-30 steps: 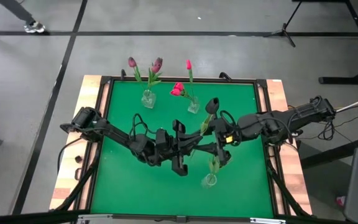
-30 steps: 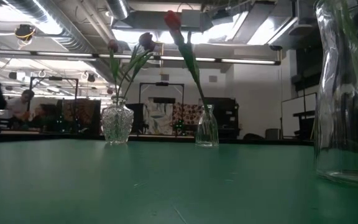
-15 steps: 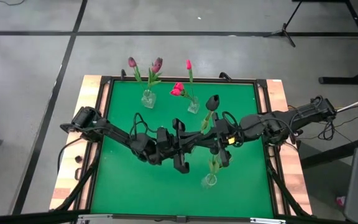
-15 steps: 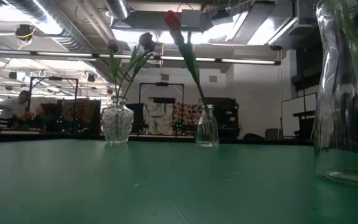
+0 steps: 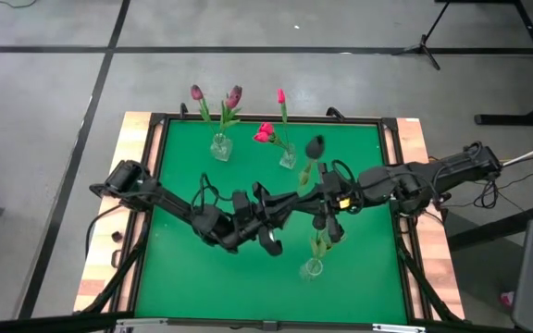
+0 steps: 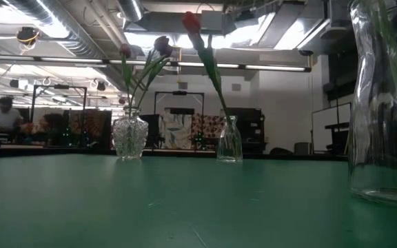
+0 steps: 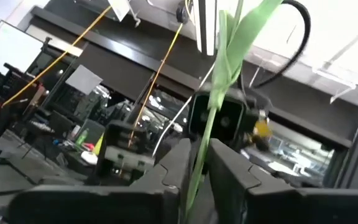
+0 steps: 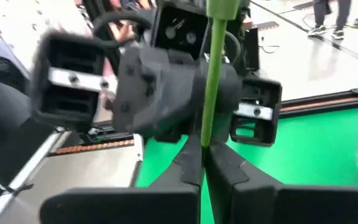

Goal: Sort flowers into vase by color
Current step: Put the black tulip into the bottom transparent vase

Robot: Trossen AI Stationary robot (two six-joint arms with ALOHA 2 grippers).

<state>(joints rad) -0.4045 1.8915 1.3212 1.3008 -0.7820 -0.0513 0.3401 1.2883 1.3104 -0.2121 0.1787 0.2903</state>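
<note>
The near vase (image 5: 313,268) stands on the green table (image 5: 183,268), near the front and a bit to the right. It has green stems in it. I cannot tell the color of their heads.

Just behind it, in the middle of the table, the two arms meet at one dark flower (image 5: 315,145). It stands up with its head on top. The right gripper (image 8: 202,155) has its fingers pressed tight on the green stem. The left gripper (image 7: 197,168) has its fingers a little apart, with the stem loose between them.

Only one grip holds the flower now, so I think the thin stem may slip, spin or bend. The long leaf may catch on the left fingers as the arms part.

Far back stand the vase with purple flowers (image 5: 220,146) and the vase with pink flowers (image 5: 288,159). A wide swing may knock them over, or the dark flower may go in the wrong one.
</note>
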